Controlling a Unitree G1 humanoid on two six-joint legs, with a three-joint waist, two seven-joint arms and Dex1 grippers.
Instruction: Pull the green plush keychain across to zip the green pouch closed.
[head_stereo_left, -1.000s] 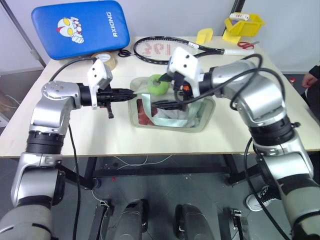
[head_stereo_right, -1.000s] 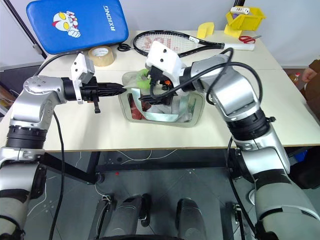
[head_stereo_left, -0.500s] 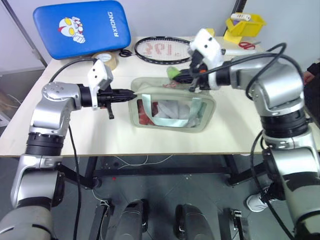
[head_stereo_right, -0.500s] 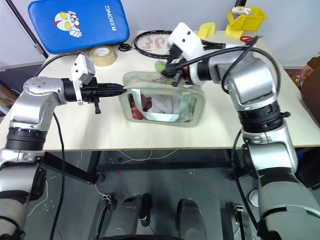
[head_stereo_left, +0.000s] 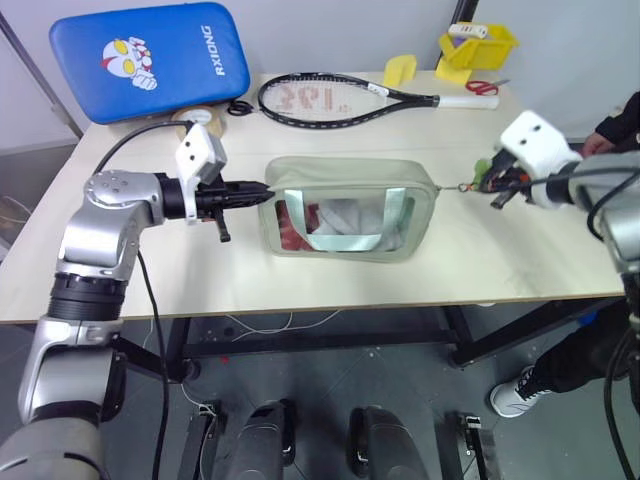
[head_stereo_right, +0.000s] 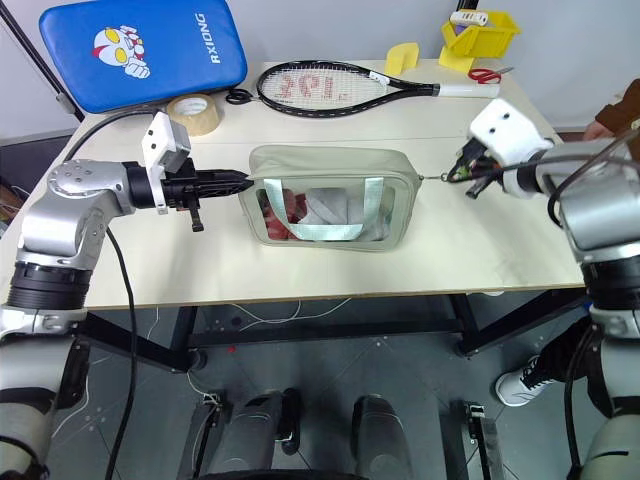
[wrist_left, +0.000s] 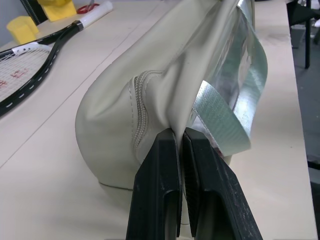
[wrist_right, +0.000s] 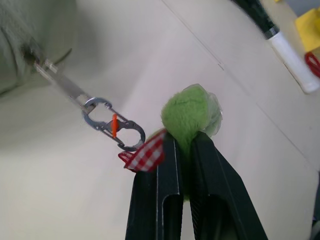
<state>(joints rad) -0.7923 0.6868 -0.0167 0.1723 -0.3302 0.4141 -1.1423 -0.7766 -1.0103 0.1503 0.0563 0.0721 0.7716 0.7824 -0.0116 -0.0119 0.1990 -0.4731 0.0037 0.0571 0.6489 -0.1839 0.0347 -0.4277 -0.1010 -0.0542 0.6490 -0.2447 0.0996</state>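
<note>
The green pouch (head_stereo_left: 345, 205) lies mid-table, clear window facing me, and its top seam looks drawn shut from end to end. My left gripper (head_stereo_left: 262, 190) is shut on the pouch's left end, pinching the fabric beside the zipper (wrist_left: 137, 110). Just past the pouch's right end, my right gripper (wrist_right: 182, 140) is shut on the green plush keychain (wrist_right: 190, 112). A metal clip (wrist_right: 112, 127) and a short taut link (head_stereo_left: 455, 187) run from the plush back to the pouch's right corner.
A tennis racket (head_stereo_left: 330, 100), a tape roll (head_stereo_left: 200, 118) and a blue pad (head_stereo_left: 150, 60) lie behind the pouch. A yellow bin (head_stereo_left: 475, 45) and scissors (head_stereo_left: 480, 87) sit at the back right. A person's hand (head_stereo_left: 610, 130) shows at the right edge.
My right gripper closed on the keychain at the pouch's left end and carried it rightward past the right end, and the open top drew shut. My left gripper kept its hold.
</note>
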